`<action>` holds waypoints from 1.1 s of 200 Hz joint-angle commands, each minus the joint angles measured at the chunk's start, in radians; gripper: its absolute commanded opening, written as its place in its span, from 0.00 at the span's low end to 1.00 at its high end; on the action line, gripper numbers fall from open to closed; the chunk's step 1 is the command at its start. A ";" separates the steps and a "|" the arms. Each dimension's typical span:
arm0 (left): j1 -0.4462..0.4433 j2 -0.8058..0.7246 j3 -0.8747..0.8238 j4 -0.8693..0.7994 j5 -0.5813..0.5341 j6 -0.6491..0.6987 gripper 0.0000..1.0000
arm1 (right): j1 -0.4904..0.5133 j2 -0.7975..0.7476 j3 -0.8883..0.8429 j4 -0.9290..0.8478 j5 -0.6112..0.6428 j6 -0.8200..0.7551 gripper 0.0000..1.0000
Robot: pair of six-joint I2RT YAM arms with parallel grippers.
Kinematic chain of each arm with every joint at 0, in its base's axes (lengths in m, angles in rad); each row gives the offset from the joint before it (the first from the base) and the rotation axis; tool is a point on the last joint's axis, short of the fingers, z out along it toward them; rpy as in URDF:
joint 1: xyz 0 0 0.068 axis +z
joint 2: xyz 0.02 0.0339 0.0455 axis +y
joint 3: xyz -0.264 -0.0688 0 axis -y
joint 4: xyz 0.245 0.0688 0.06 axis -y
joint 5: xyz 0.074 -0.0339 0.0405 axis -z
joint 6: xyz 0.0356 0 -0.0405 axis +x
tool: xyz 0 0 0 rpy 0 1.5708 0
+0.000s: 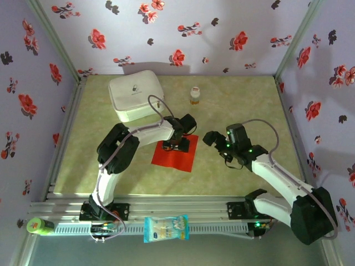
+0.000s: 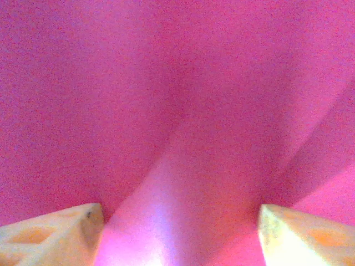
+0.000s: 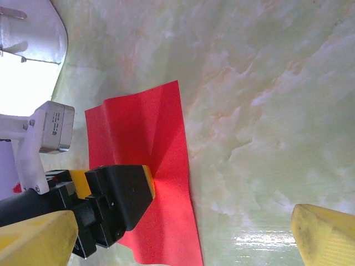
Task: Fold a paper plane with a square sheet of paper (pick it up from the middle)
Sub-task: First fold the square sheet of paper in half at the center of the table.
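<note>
The square sheet of paper (image 1: 178, 157) is bright red and lies on the green table a little left of centre. My left gripper (image 1: 177, 143) points down onto its middle. In the left wrist view the paper (image 2: 177, 100) spreads across the frame, and my left gripper (image 2: 180, 235) stands open with both pale fingertips (image 2: 61, 235) pressed on it. A soft ridge of paper rises between them. In the right wrist view the sheet (image 3: 150, 127) is creased upward beside the left gripper's black finger (image 3: 122, 194). My right gripper (image 1: 216, 141) hovers open just right of the sheet, holding nothing.
A white zip case (image 1: 136, 97) sits at the back left, close behind the left arm. A small bottle (image 1: 194, 95) stands behind the paper. A blue-and-white snack packet (image 1: 166, 228) and a green object (image 1: 39, 225) rest on the front rail. Walls enclose the table.
</note>
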State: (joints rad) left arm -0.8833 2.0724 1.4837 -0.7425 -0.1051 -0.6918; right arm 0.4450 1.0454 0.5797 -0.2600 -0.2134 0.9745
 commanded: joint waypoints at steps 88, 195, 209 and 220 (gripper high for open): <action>-0.005 -0.115 -0.111 0.064 0.024 -0.038 0.36 | 0.000 0.054 0.067 -0.134 0.064 -0.011 0.99; 0.075 -0.356 -0.269 0.276 0.259 -0.122 0.31 | 0.000 -0.003 0.077 -0.128 0.077 -0.068 0.99; 0.088 -0.385 -0.297 0.328 0.316 -0.147 0.32 | 0.000 -0.011 0.081 -0.139 0.079 -0.071 0.99; 0.098 -0.409 -0.328 0.392 0.371 -0.177 0.33 | 0.001 -0.017 0.084 -0.144 0.079 -0.077 0.99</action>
State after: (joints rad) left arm -0.8040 1.7241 1.2102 -0.4763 0.1261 -0.7971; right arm 0.4450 1.0531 0.6315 -0.3729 -0.1589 0.9276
